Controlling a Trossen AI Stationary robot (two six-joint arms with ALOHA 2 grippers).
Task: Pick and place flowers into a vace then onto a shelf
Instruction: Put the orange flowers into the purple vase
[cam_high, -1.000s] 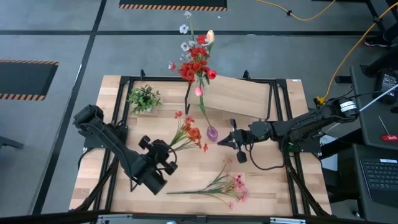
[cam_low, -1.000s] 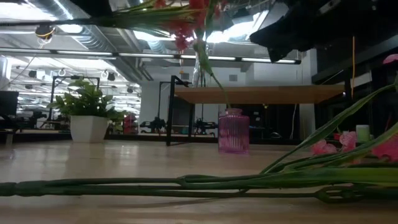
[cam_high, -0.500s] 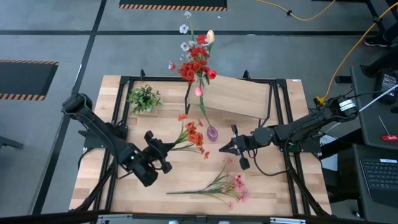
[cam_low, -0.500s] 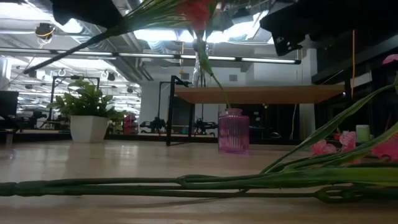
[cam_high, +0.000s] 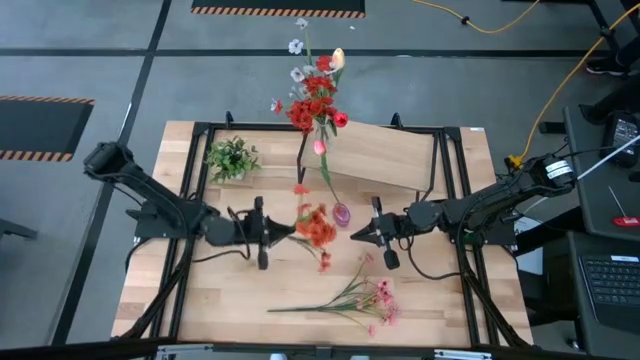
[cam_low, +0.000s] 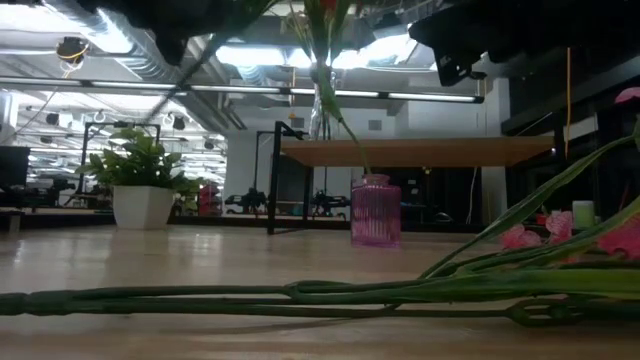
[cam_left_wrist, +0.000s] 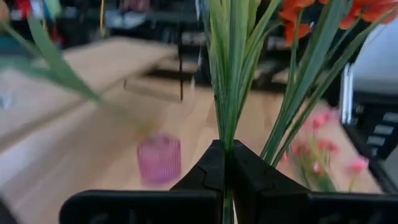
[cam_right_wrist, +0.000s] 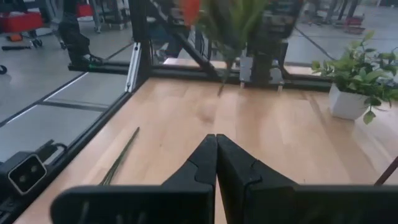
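Note:
My left gripper (cam_high: 278, 232) is shut on a bunch of orange-red flowers (cam_high: 316, 228), held clear of the table just left of the pink ribbed vase (cam_high: 342, 213) (cam_left_wrist: 160, 158). One stem with a pink bloom stands in the vase. The shelf (cam_high: 385, 155) is behind the vase at the table's far side. A pink-bloomed spray (cam_high: 362, 297) lies on the table near the front. My right gripper (cam_high: 358, 236) hovers just right of the vase, shut and holding nothing. My left gripper pinches the bunch's green stalks (cam_left_wrist: 226, 144) between its two fingers, low on the stalks. The fingers lie about level, pointing toward the table's right, across the stalks. The bunch is lifted clear and rises from the fingers, with its orange blooms (cam_left_wrist: 297, 9) leaning toward the vase.
A small potted green plant (cam_high: 232, 158) stands at the far left of the table. The shelf's black legs (cam_high: 302, 160) stand close behind the vase. The spray's long stalks (cam_low: 300, 298) run across the near part of the table.
My left gripper has swung from slanting to about level, its wrist moving toward the table's far edge, and it now points right at the vase. The orange-red bunch has turned with it, its blooms shifting a little toward the right. My right gripper has kept still.

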